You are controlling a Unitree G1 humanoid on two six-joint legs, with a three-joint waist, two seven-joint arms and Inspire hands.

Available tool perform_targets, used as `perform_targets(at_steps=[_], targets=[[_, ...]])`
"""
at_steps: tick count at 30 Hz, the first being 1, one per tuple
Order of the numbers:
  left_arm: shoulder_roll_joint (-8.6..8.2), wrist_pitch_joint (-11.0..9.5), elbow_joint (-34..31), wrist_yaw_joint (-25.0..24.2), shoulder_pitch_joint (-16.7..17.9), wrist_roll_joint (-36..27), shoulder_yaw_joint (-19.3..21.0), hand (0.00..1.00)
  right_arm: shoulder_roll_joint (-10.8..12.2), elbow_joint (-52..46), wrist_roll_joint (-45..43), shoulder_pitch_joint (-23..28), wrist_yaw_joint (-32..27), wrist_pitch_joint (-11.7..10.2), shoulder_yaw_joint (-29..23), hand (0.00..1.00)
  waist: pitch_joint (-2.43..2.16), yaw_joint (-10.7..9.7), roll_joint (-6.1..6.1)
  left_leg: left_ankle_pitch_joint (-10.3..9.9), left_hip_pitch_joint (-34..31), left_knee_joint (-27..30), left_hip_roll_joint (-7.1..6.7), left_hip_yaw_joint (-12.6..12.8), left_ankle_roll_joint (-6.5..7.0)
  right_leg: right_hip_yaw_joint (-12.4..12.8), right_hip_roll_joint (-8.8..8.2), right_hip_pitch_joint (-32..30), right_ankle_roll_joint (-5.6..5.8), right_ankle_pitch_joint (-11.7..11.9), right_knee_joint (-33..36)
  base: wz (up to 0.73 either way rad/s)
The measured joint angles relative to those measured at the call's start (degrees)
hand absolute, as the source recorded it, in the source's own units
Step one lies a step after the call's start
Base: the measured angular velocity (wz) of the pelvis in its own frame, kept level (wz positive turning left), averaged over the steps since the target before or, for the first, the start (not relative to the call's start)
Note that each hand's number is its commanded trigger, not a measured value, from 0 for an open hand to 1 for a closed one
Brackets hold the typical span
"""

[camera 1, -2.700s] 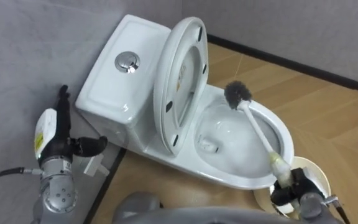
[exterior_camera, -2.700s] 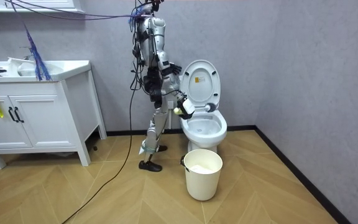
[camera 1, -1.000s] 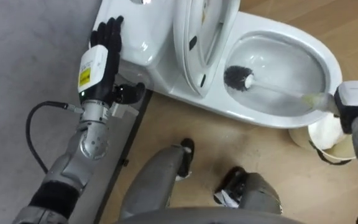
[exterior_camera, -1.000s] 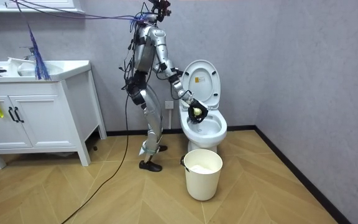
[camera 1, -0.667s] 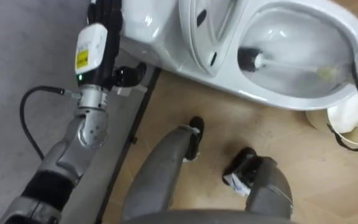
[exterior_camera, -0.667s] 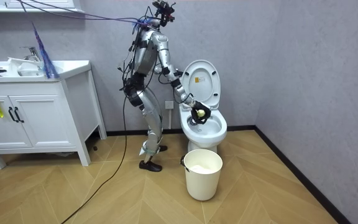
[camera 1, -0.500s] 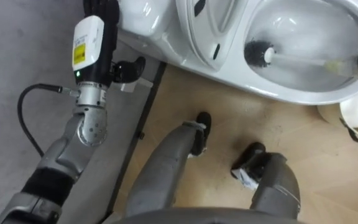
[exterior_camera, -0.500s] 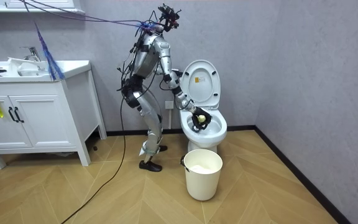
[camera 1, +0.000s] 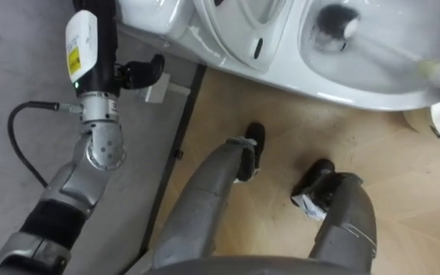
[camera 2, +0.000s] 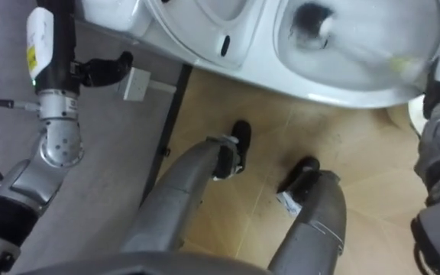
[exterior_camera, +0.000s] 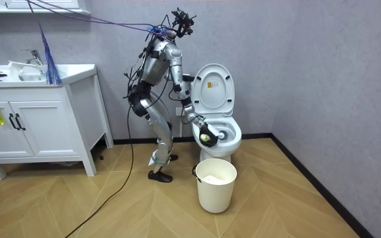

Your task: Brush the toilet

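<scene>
Right robot hand [exterior_camera: 209,134] is gripping the handle of the one toilet brush [camera 1: 331,19], closed round its pale yellow-green grip at the front rim of the toilet [camera 1: 357,90]. In the eye views this hand is sitting at the right edge and is largely cut off. The brush's dark head is lying down inside the bowl, where it is showing as a smear with its bristles hard to make out. The raised seat and lid [camera 1: 231,34] are standing upright over the bowl, cut off by the top edge. The left robot hand [camera 1: 104,38] is reaching up beside the toilet's tank; its upper part is running out of the top edge, so whether it is open or closed cannot be told. A yellow sticker is showing under the lid in the room view, its writing too small to read. One cream bucket [exterior_camera: 215,188] is standing on the wooden floor [exterior_camera: 111,211] just in front of the toilet, and one white sink cabinet [exterior_camera: 38,125] is standing well apart at the room view's left. The robot is standing beside the toilet, bending forward over it.
</scene>
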Motion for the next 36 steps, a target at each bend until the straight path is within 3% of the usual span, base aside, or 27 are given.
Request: perform_targets(at_steps=[2, 4, 9, 13, 16, 19, 23, 27, 29, 36], targets=[[0.0, 1.2, 0.0, 0.7, 0.1, 0.8, 0.2, 0.0, 1.5, 1.7, 2.8, 0.0, 0.1, -1.2, -1.3, 1.0, 0.01, -1.3, -0.02, 0.2, -0.1, 0.1, -0.39, 0.0, 0.13, -0.1, -0.62, -0.1, 0.0, -0.3, 0.6, 0.1], [-0.11, 2.1, 0.2, 1.4, -0.2, 1.2, 0.2, 0.0, 1.6, 2.1, 2.0, 0.0, 0.1, -1.5, -1.5, 1.0, 0.02, -1.8, -0.03, 0.2, -0.1, 0.2, -0.42, 0.0, 0.18, -0.1, -0.68, -0.2, 0.0, -0.3, 0.8, 0.04], [-0.08, 3.8, 0.2, 3.5, -0.4, 1.2, -0.1, 0.0, 1.0, 2.2, -9.6, -0.8, -1.5, -0.8, -2.3, 1.0, 0.06, -3.1, -0.16, 0.4, -0.8, 0.9, -0.53, 0.5, 0.35, 0.3, -1.29, -1.3, -0.22, -0.3, 2.1, -0.01], [-0.07, 4.8, 0.2, 3.9, -0.4, 1.2, -0.6, 0.0, 1.0, 1.4, -19.8, -0.6, -3.0, 0.8, 1.8, 1.0, -0.06, -2.7, 0.07, 0.1, -0.8, 1.8, -0.09, 0.6, 0.4, 0.8, -0.67, -1.3, -0.21, -0.3, 2.2, -0.08], [-0.35, 5.8, 0.4, 4.0, -0.4, 1.2, -1.5, 0.0, 1.1, 0.1, -29.8, 0.1, -4.2, 1.8, 5.7, 1.0, -0.49, -2.0, 0.96, 0.1, -0.4, 1.7, -0.04, 0.5, 0.41, 0.9, -0.47, -1.0, -0.18, -0.3, 2.1, -0.03], [-1.61, 5.8, 1.7, 4.0, -0.9, 1.2, -1.8, 0.0, 1.6, -1.2, -34.9, 0.6, -4.6, 4.7, 6.2, 1.0, -0.27, -0.8, 1.96, -0.1, 0.3, 1.3, 1.02, 0.5, 0.26, 0.7, 1.29, 0.4, -0.01, 0.1, 0.4, -0.1], [-1.7, 5.9, 2.7, 4.9, -0.2, 0.0, -2.3, 0.0, 3.2, -3.1, -35.3, 2.6, -4.8, 6.8, 6.5, 1.0, -0.27, -0.7, 2.51, -0.1, 2.4, -0.4, 1.63, 0.6, -0.18, 0.6, 2.45, 2.4, -0.05, 0.6, -2.1, -0.11], [-1.82, 5.6, 2.6, 6.6, 0.8, -1.8, -2.4, 0.0, 3.9, -5.0, -35.2, 5.0, -4.9, 7.2, 6.5, 1.0, -0.36, -1.4, 2.72, -0.3, 2.7, -0.8, 1.79, 0.6, -0.45, -0.1, 2.95, 3.3, -0.27, 0.4, -2.9, 0.03], [-1.73, 4.6, 2.5, 6.7, 0.9, -2.9, -2.2, 0.0, 3.5, -6.6, -35.2, 5.9, -4.4, 7.2, 6.5, 1.0, -0.37, -1.5, 2.73, -0.3, 2.6, -0.2, 2.1, 0.8, -0.46, -0.2, 2.97, 3.4, -0.43, 0.2, -2.9, 0.06], [-0.08, 4.5, 2.7, 5.7, 0.3, -3.4, -2.7, 0.0, 2.0, -8.0, -34.2, 4.7, 0.0, 7.2, 7.4, 1.0, -0.35, -0.8, 2.7, -0.5, 2.4, 1.0, 2.71, 0.7, -0.62, -0.7, 3.08, 3.9, -0.64, 0.0, -2.7, 0.0]])
